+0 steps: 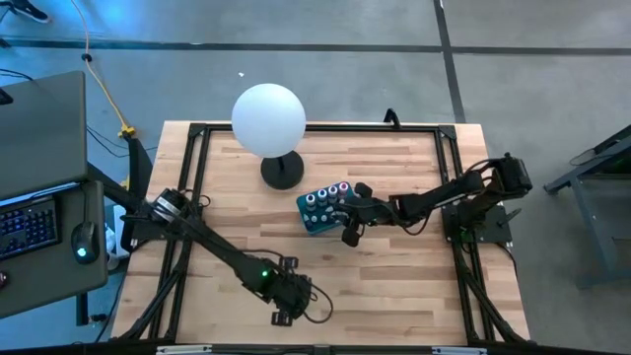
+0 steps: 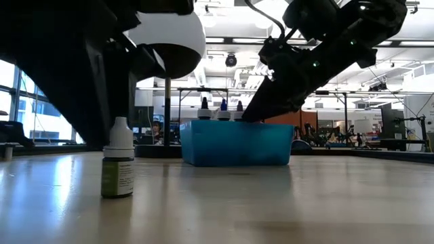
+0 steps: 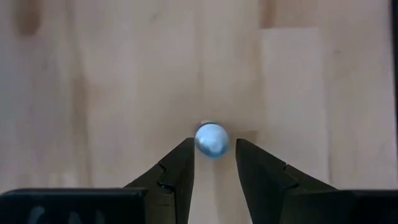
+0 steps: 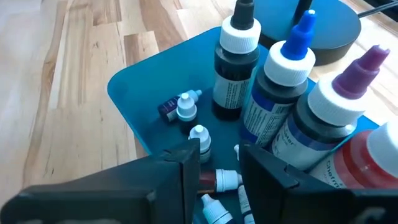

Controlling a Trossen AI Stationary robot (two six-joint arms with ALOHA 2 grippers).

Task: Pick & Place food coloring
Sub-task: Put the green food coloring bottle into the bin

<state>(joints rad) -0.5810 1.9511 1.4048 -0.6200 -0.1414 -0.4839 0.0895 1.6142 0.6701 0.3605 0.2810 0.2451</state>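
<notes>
- Right gripper (image 4: 214,163), jaws apart, hangs over the teal tray (image 1: 308,209); the tiny food coloring bottles (image 4: 186,106) are just ahead, some upright, some on their sides.
- Left gripper (image 3: 213,163), jaws apart, straddles an upright bottle (image 2: 118,167) on the bench (image 1: 394,286).

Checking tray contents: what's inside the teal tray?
The teal tray holds upright dropper bottles and tiny bottles standing or lying on its floor. The right gripper, open, hides part of that floor.
</notes>
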